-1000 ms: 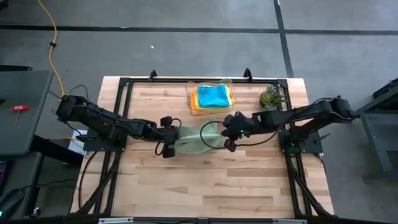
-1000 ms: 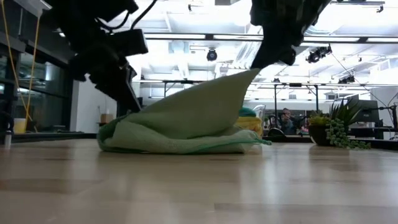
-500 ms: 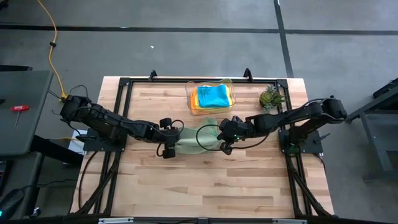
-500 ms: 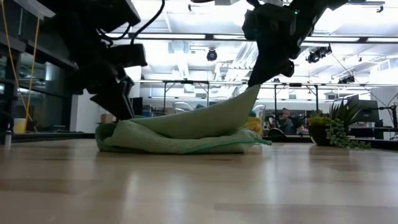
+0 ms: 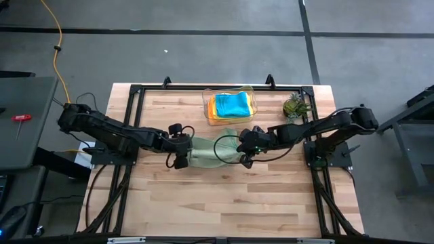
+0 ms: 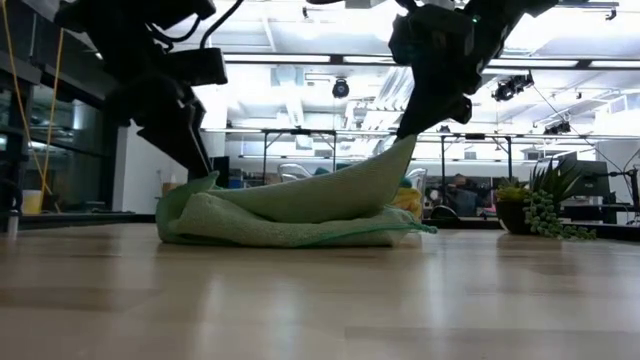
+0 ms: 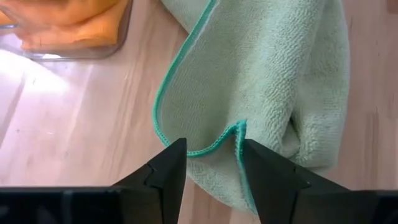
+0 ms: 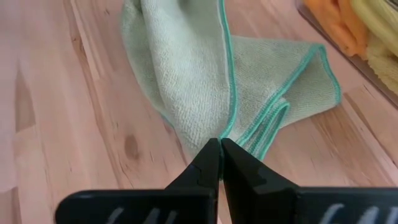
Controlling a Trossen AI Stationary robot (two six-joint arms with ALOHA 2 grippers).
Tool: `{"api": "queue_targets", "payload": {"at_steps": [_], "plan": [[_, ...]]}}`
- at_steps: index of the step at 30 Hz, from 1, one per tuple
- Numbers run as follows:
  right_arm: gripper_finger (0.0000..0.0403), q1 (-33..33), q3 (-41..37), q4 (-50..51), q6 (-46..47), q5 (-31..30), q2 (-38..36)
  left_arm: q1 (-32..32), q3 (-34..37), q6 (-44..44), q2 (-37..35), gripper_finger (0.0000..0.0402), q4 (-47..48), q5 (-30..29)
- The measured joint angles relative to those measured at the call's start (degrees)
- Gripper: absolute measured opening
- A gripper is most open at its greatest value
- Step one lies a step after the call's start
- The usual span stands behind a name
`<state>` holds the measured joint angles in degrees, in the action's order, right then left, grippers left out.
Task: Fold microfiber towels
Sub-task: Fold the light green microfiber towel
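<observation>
Behind the work area, toward the table's far edge, stood a clear plastic bin (image 5: 230, 106) stacked with orange, yellow and teal-blue towels (image 5: 232, 104); a small potted plant (image 5: 296, 106) just beside it to the right. Nothing between the bin and the two arms. At table centre lay the light green towel (image 5: 210, 152), bunched in loose folds, teal stitching along the hem, one corner raised off the heap. Right gripper (image 8: 220, 144) pinched tight on that raised corner, holding it up as a sloping peak in the low view. Left gripper (image 7: 211, 155) at the towel's opposite end, fingers (image 7: 166, 163) parted, a hem corner (image 7: 239, 129) poking up between them, not visibly clamped.
</observation>
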<state>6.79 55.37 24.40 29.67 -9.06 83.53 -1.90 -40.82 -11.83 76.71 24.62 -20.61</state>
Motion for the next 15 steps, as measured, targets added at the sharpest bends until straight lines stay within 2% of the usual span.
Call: {"api": "queue_targets", "payload": {"at_steps": [7,15], "plan": [[0.0,-0.02,0.0,-0.3,-0.02,0.0,0.0,-1.04,0.02,-5.78,0.33,0.0149,-0.09,-0.5],[0.0,-0.02,0.0,-0.28,0.05,0.0,0.0,-6.11,0.02,-12.62,-0.2,0.0147,2.75,-2.37]]}}
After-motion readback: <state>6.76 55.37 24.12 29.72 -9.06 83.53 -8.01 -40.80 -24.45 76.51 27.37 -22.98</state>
